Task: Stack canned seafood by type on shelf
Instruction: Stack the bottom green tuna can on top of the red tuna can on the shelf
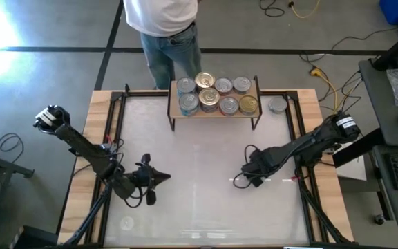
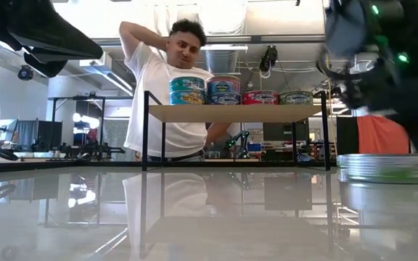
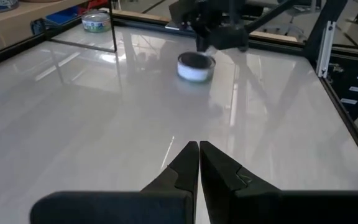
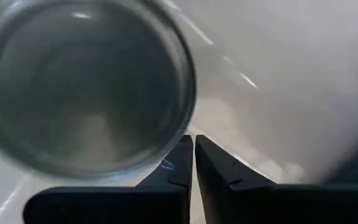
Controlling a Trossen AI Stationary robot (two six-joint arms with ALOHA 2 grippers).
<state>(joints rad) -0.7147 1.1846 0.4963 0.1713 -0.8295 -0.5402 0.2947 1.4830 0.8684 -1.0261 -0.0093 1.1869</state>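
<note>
The shelf point(image 1: 176, 111), a light-wood board on thin black legs, stands at the table's far edge and holds several tins of canned seafood point(image 1: 216, 95). In the low view the left ones are stacked two high point(image 2: 187, 90). One silver-topped tin point(image 4: 86, 87) stands flat on the table right of centre point(image 3: 196, 66). My right gripper point(image 4: 193, 149) is shut and points down, its tips beside this tin's rim. Another tin point(image 1: 276, 104) sits on the table right of the shelf. My left gripper point(image 3: 199, 149) is shut, above the table at left centre, holding nothing. My right gripper comes at the tin from above, pointing down, and its shut fingertips stand right at the rim point(image 4: 182, 134). I cannot tell whether they touch it. The tin stands flat on the table.
A person point(image 1: 164, 28) stands just behind the shelf at the far edge. Black frame rails point(image 1: 302, 138) run along both sides of the table. The white tabletop point(image 1: 199, 159) between the two arms is bare.
</note>
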